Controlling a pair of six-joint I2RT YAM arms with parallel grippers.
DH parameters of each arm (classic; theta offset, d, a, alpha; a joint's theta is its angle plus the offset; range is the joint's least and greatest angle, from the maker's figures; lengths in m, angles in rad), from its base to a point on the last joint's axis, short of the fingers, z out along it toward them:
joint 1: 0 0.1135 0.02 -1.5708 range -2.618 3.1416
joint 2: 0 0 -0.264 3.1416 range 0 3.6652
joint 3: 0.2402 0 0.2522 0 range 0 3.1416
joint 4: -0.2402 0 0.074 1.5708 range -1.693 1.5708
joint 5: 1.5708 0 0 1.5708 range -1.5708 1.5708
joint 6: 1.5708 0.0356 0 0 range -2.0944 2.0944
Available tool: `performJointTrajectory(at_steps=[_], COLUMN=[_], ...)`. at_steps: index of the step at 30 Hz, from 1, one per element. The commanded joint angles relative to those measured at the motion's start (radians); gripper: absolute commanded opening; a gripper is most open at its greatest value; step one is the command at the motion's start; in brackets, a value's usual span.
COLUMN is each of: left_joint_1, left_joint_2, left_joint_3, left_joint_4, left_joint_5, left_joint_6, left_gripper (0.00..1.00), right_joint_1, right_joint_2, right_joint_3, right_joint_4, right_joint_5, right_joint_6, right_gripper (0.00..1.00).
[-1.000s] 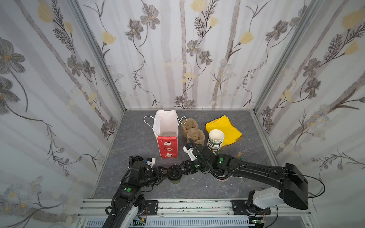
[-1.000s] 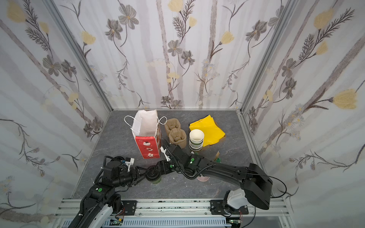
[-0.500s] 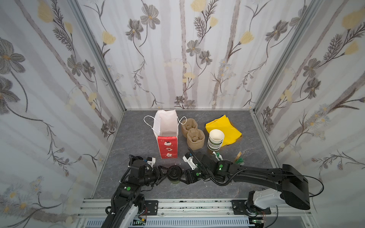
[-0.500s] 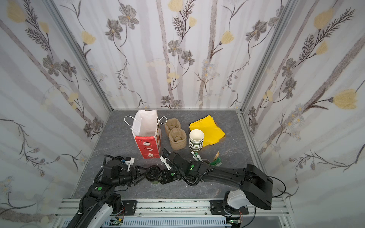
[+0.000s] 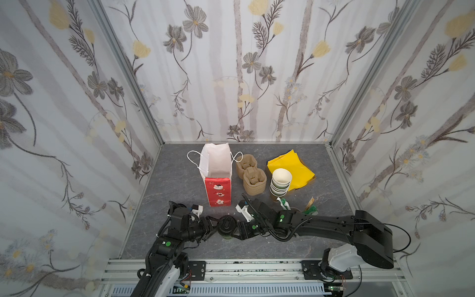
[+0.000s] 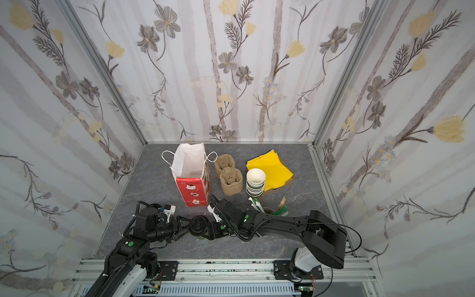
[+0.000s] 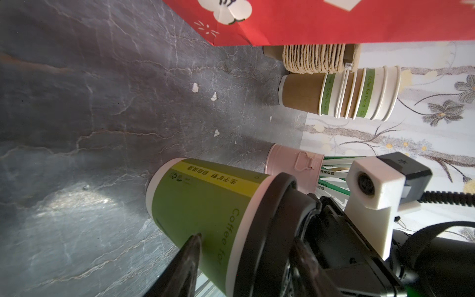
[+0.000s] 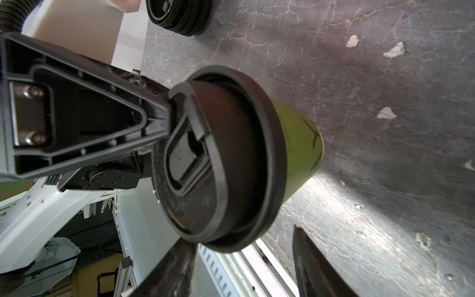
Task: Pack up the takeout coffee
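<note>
The takeout coffee point(image 5: 226, 226) point(image 6: 198, 225), a green-sided paper cup with a black sip lid, stands upright near the table's front edge. My left gripper point(image 5: 214, 227) point(image 7: 246, 252) reaches it from the left, rolled on its side. One finger lies over the lid. The other finger's tip point(image 7: 192, 241) touches the green wall below the rim. The jaws stand apart, so it is open. My right gripper point(image 5: 237, 228) point(image 8: 243, 236) comes from the right, also rolled. It is open, and its two fingers straddle the lid's edge point(image 8: 226, 246) without pinching it.
A red-and-white paper bag point(image 5: 217, 174) stands open behind the cup. A stack of brown pulp carriers point(image 5: 250, 174), stacked lidless cups point(image 5: 281, 181) and yellow napkins point(image 5: 290, 167) are to its right. A pink cup of straws point(image 7: 293, 164) sits by my right arm. Spare black lids point(image 8: 180, 15) lie nearby.
My right gripper has come down and forward to the cup's lid. Both grippers' jaws have narrowed. The cup and my left arm have stayed in place.
</note>
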Motion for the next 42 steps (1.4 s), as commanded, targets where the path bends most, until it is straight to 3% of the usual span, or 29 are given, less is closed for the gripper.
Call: performJointTrajectory(at_steps=[1, 5, 16, 21, 26, 29, 36, 42], left_joint_1=[-0.002, -0.001, -0.008, -0.008, -0.008, -0.008, -0.008, -0.008], left_joint_2=[0.012, 0.019, 0.029, 0.032, 0.032, 0.032, 0.05, 0.073], left_joint_3=[-0.013, -0.031, -0.044, -0.022, -0.021, -0.023, 0.013, 0.023], left_joint_4=[-0.011, -0.011, -0.011, -0.011, -0.011, -0.011, -0.011, -0.008], left_joint_5=[-0.006, -0.015, -0.022, -0.024, -0.025, -0.027, -0.014, -0.02], left_joint_6=[0.023, 0.031, 0.027, 0.03, 0.029, 0.032, 0.055, 0.064], left_gripper=[0.52, 0.47, 0.46, 0.47, 0.49, 0.48, 0.5, 0.51], right_joint_1=[-0.004, -0.006, -0.004, -0.004, -0.014, -0.046, -0.104, -0.12], right_joint_2=[0.014, 0.024, 0.059, -0.041, -0.161, -0.183, -0.202, -0.131], right_joint_3=[0.002, -0.001, 0.007, -0.02, -0.057, -0.071, -0.071, -0.027], right_joint_4=[-0.019, -0.053, -0.12, 0.092, 0.177, 0.196, 0.126, 0.088], right_joint_5=[0.065, 0.091, 0.152, 0.002, -0.054, -0.044, 0.103, 0.121], right_joint_6=[0.016, 0.019, 0.013, -0.006, -0.023, 0.004, 0.071, 0.078], right_gripper=[0.58, 0.56, 0.54, 0.69, 0.73, 0.68, 0.41, 0.35])
